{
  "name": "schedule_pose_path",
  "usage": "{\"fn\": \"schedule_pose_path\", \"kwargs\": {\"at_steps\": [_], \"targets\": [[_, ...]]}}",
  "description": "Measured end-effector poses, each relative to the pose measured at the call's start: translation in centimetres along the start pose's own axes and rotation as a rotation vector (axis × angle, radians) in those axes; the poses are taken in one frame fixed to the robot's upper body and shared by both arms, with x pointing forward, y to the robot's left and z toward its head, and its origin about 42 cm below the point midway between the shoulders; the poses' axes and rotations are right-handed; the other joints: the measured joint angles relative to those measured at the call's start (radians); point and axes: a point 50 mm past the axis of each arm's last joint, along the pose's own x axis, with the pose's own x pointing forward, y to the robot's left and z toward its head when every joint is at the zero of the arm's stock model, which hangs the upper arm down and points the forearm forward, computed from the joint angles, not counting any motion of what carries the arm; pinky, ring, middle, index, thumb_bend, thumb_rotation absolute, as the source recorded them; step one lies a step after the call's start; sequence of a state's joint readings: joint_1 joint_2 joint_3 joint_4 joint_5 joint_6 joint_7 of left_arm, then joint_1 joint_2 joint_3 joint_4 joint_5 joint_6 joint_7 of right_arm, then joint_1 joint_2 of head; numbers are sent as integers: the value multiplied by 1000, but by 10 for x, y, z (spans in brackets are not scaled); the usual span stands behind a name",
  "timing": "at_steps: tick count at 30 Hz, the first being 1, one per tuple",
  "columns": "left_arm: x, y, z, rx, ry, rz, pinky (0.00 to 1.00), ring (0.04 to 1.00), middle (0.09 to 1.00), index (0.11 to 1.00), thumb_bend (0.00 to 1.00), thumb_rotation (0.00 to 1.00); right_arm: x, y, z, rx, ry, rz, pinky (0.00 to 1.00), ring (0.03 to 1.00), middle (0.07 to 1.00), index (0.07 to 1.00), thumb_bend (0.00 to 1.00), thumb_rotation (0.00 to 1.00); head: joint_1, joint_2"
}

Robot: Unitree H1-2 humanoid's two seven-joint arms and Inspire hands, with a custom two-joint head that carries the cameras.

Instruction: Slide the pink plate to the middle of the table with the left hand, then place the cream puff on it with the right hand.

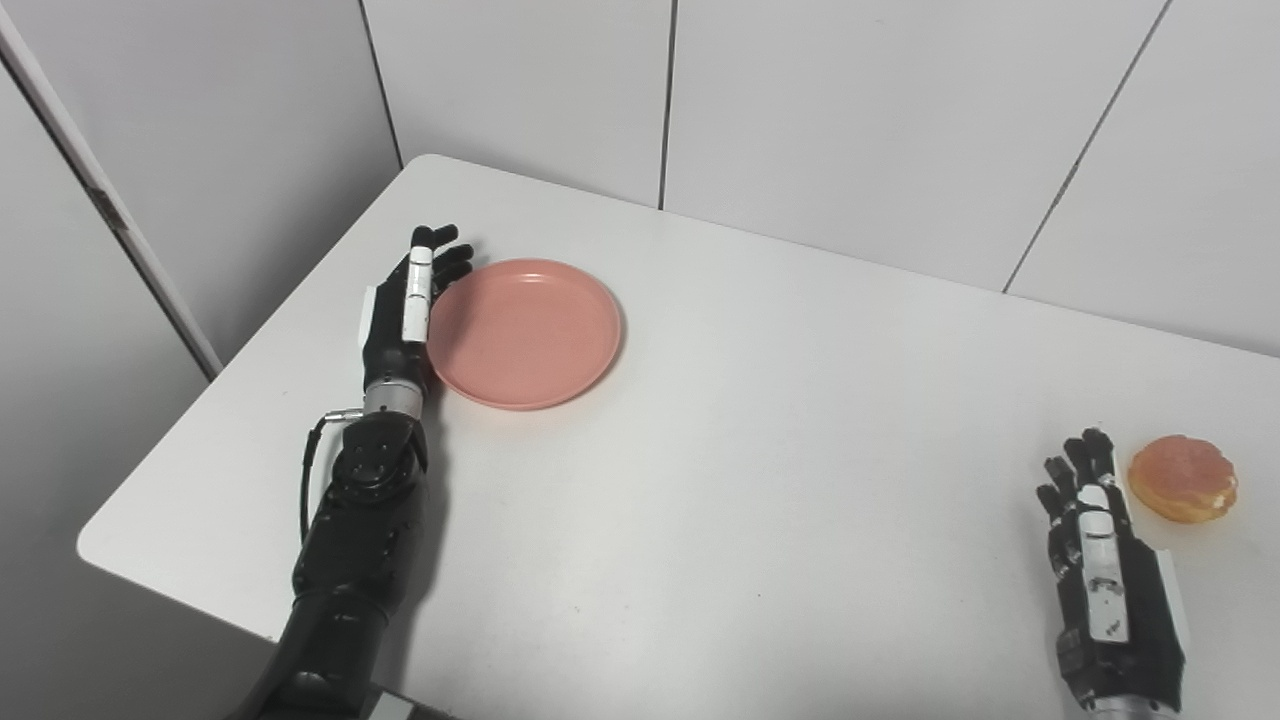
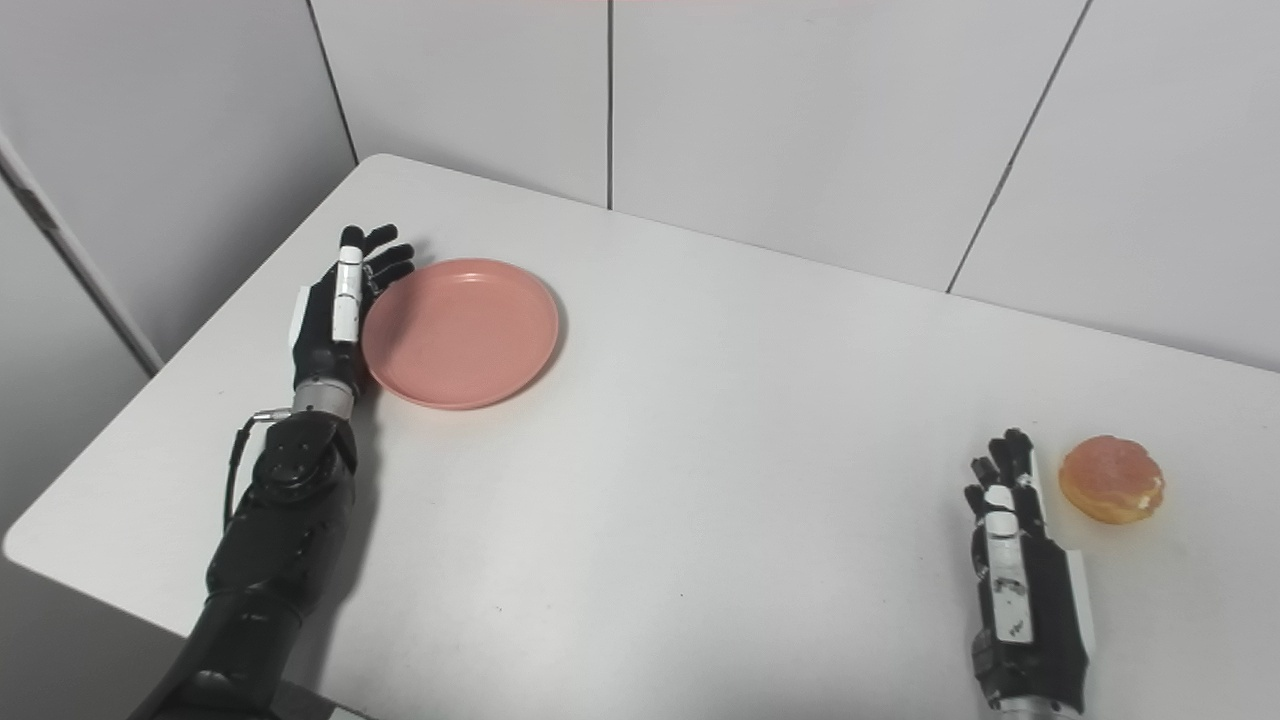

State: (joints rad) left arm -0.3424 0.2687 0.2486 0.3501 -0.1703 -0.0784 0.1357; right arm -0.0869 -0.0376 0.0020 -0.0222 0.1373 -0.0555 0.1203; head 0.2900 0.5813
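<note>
A round pink plate [image 1: 524,330] lies on the white table [image 1: 760,480], toward its far left part. My left hand [image 1: 408,300] stands on edge against the plate's left rim, fingers straight and apart, holding nothing. A golden cream puff [image 1: 1183,477] rests near the right side of the table. My right hand [image 1: 1100,560] lies low at the bottom right, just left of the puff and a little short of it, fingers extended and open, with a small gap between them and the puff.
Grey wall panels [image 1: 820,110] rise behind the table's far edge. The table's left corner and front edge [image 1: 150,570] lie close to my left forearm.
</note>
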Motion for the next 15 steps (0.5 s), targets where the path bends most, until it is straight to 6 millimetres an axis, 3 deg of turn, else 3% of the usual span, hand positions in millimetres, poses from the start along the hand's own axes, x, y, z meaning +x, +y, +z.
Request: {"fn": "schedule_pose_path", "kwargs": {"at_steps": [15], "targets": [[-12, -32, 5, -33, 26, -105, 792, 778, 762, 752, 689, 1000, 1, 2, -1, 13, 0, -1, 1000, 987, 1000, 1000, 521, 905, -12, 6]]}}
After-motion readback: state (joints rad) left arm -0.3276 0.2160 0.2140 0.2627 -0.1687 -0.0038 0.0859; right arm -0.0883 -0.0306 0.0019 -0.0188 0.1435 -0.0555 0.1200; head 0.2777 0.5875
